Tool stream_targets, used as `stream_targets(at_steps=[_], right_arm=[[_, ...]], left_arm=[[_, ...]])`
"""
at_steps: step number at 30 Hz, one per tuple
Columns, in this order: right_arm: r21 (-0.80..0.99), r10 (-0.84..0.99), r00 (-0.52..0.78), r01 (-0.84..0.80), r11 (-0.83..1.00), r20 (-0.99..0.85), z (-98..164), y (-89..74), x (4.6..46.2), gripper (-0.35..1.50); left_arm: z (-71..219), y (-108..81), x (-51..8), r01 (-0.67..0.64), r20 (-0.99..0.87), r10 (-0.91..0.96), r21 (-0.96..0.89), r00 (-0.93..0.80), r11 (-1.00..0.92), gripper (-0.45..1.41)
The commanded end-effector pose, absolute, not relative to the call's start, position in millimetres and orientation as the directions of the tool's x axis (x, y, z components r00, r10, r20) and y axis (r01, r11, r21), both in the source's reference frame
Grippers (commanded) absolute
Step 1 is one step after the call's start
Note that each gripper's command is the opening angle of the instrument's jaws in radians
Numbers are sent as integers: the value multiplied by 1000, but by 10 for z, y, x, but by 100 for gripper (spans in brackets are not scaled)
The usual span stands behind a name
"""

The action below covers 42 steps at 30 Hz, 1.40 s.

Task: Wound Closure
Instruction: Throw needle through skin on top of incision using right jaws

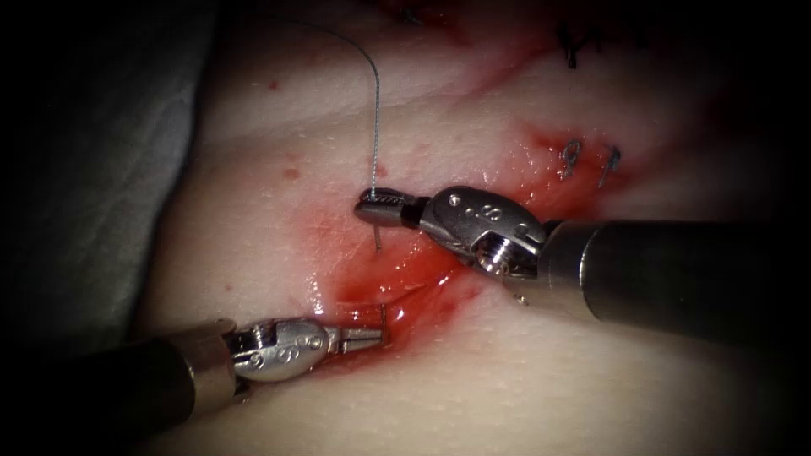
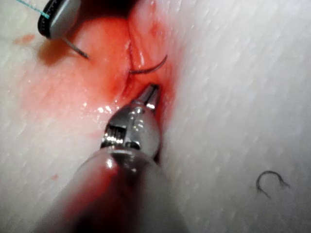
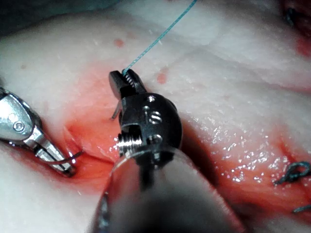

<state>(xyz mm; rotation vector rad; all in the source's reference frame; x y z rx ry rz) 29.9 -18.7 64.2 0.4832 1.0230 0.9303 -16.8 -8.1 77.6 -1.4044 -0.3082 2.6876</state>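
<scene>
Nearest the lens, the needle [image 1: 378, 226] is being gripped near its thread end by the closed right tool [image 1: 372, 207], on the cut's [image 1: 397, 283] upper side, with thread [image 1: 374, 110] trailing upward. Its tip [image 2: 148, 68] is being seen emerging inside the cut, seemingly passed through the tissue [image 1: 279, 135]. Just beside it, the left tool [image 1: 382, 338] is being kept narrow, apparently empty.

needle [image 2: 148, 69]: mid-curve buried in tissue [image 1: 253, 211] | thread [image 1: 374, 93]: runs off top edge | left gripper [image 1: 382, 336]: needle contact unclear
</scene>
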Motion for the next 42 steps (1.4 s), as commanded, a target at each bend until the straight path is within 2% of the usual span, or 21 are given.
stream_targets(at_steps=[1,12,16,17,20,22,24,26,30,35,42], right_arm=[[768,870,203,-411,492,-449,648,-198,309,-35],[841,935,234,-418,343,-265,640,-222,302,-35],[857,933,201,-373,354,-298,641,-217,301,-35],[859,927,187,-353,371,-324,642,-214,300,-25],[844,907,120,-334,419,-403,645,-201,295,64],[836,896,98,-328,439,-432,647,-192,290,108],[821,877,103,-315,477,-470,649,-186,285,128],[812,865,111,-303,498,-489,650,-180,274,133],[797,847,126,-291,529,-517,648,-172,248,131],[789,845,122,-309,531,-521,647,-163,220,120],[781,842,116,-325,533,-526,651,-161,213,116]], left_arm=[[782,-85,-173,12,-802,176,-223,-571,-975,-2],[782,-85,-173,13,-802,176,-223,-571,-975,-2],[781,-86,-172,10,-801,182,-228,-570,-974,-2],[781,-86,-171,14,-802,176,-224,-570,-975,-2],[780,-87,-170,33,-808,147,-201,-570,-979,2],[778,-86,-170,46,-811,125,-183,-571,-982,7],[776,-84,-170,62,-823,99,-161,-560,-985,10],[773,-81,-168,76,-843,74,-135,-532,-988,12],[769,-78,-165,111,-862,14,-81,-506,-990,19],[759,-76,-164,139,-881,-59,-8,-469,-990,25],[746,-74,-171,137,-896,-120,67,-427,-988,34]])
